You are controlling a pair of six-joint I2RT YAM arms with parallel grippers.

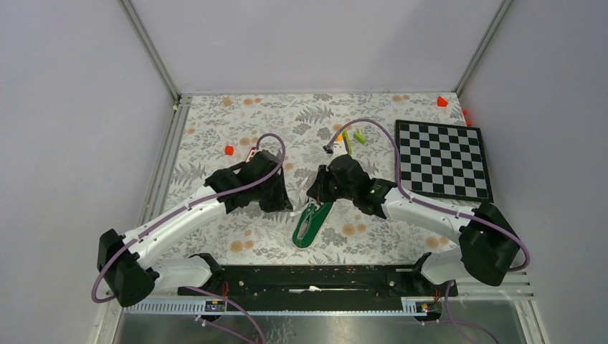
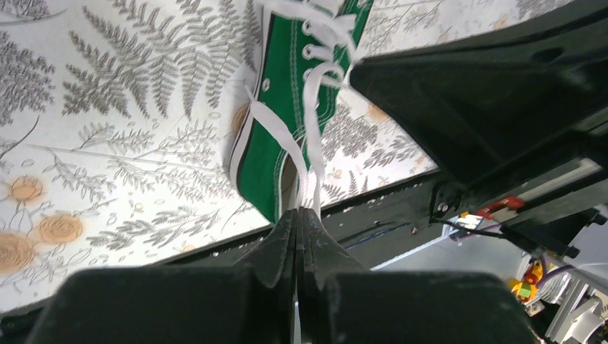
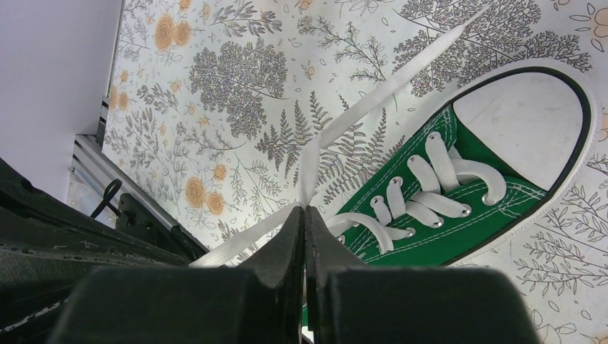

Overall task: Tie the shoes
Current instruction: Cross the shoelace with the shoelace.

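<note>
Shoe [image 1: 310, 226] and progress first: the green sneaker lies on the flowered tablecloth [image 1: 287, 107] a little below the middle of the top view, between the two arms. Its heel points toward the bottom edge and its front end is tucked under the right arm's black wrist. The white laces [image 3: 437, 168] are threaded in neat crossings through the eyelets up from the white toe cap at the upper right of the right wrist view. No knot, loop or bow shows anywhere, and the free ends are simply drawn out and away from the shoe. By my reckoning the tying has barely begun. The ends are in hand, but the crossing, the first knot and the bow are all left to do. The left pincer [image 2: 297, 215], at the bottom centre of its own view, has its fingers pressed flat together with no gap. Two white strands meet at that tip, one from the upper eyelets and the other the lace's loose tail, so it appears to pinch the lace near the shoe's opening. The right pincer [image 3: 302, 213] is likewise fully closed. A flat strand [image 3: 373, 98] stretches taut from the upper right of its view down into the tip and comes out again toward the lower left, so it looks clamped on that lace, just beside the shoe and not touching it.
</note>
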